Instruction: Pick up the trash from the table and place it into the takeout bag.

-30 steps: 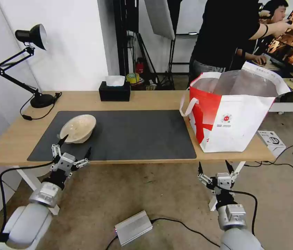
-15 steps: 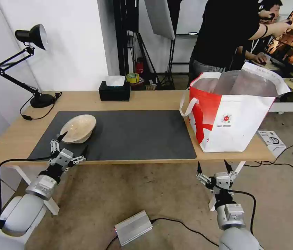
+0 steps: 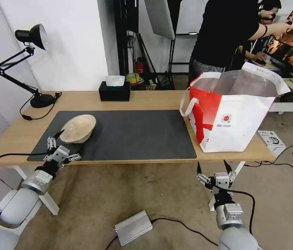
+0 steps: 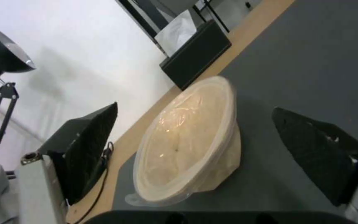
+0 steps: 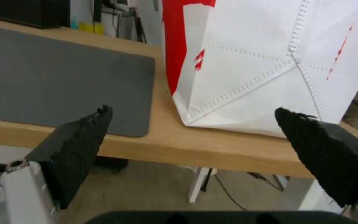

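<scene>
Head view
Table [image 3: 153,99]: light wood top is carrying a dark mat [image 3: 129,133], with a lamp [image 3: 32,38] at its far left corner and a tissue box [image 3: 114,91] at the back edge.
Bowl [image 3: 78,128]: beige and shallow, it is sitting tilted on the mat's left end, mouth facing the robot.
Bag [image 3: 234,114]: white and red, it is standing upright on the table's right end, just beside the mat, mouth gaping and foil lining showing.
Left gripper [image 3: 67,142]: it is hovering over the mat's near left edge, fingers spread wide, one tip just in front of the bowl's rim; whether it is touching is not clear.
Right gripper [image 3: 213,167]: it is held level in front of the table's front edge, on the near side of the bag, fingers spread and holding nothing.
Grey box [image 3: 133,227]: it is lying on the floor between the arms.

Left wrist view
Bowl [image 4: 187,140]: it is lying between the two black fingertips [image 4: 90,146], apart from both, its soiled inside facing the camera.
Tissue box [image 4: 195,57]: it is standing well behind the bowl on the bare wood.

Right wrist view
Bag [image 5: 270,62]: its lower corner is resting on the wood near the table's front edge [image 5: 195,149].
Mat [image 5: 63,77]: its corner is ending just short of the bag.
Fingertips [image 5: 77,146]: both are standing wide apart with nothing between them.
</scene>
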You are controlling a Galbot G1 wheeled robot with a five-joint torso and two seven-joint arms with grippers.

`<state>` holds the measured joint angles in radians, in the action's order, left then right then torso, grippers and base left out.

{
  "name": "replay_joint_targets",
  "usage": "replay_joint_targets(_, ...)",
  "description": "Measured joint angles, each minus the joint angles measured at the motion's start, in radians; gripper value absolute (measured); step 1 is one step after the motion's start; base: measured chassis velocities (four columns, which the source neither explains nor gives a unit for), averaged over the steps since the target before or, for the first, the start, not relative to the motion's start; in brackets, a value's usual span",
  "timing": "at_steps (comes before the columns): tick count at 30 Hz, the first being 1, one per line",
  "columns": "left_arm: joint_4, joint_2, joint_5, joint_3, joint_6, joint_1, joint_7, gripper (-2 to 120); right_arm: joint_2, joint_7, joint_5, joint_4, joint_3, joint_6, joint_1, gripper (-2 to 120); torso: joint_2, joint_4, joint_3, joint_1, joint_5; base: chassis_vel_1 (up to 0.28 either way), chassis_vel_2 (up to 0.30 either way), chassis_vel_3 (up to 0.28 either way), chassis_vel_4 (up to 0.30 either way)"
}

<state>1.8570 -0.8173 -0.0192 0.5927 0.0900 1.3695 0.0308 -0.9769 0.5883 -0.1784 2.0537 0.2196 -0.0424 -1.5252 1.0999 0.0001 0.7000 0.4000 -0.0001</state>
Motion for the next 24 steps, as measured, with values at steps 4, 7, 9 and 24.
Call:
replay_joint_targets(4,-0.019,0.006,0.000,-0.004,0.000,-0.010,0.001,100,-0.002,0.000,0.000,-0.005,-0.002,0.000,0.003,100,0.000,-0.0001,0.000,0.000,0.0000,0.000,0.000,0.000,0.000)
replay_joint_targets(7,-0.043,0.013,0.000,-0.015,0.000,-0.026,0.002,100,-0.003,0.000,0.001,-0.009,-0.004,0.000,0.006,100,0.000,0.0000,0.000,0.000,0.0000,0.000,0.000,0.000,0.000)
replay_joint_targets(9,-0.063,0.020,0.000,-0.026,0.000,-0.044,0.003,100,-0.004,0.000,0.001,-0.012,-0.005,0.000,0.009,100,0.000,-0.0001,0.000,0.000,0.0000,0.000,0.000,0.000,0.000)
replay_joint_targets(24,-0.147,0.040,0.001,-0.095,0.003,-0.135,0.007,100,-0.017,0.001,0.001,-0.027,-0.011,-0.001,0.025,100,0.000,-0.0001,0.000,0.000,0.0000,0.000,0.000,0.000,0.000)
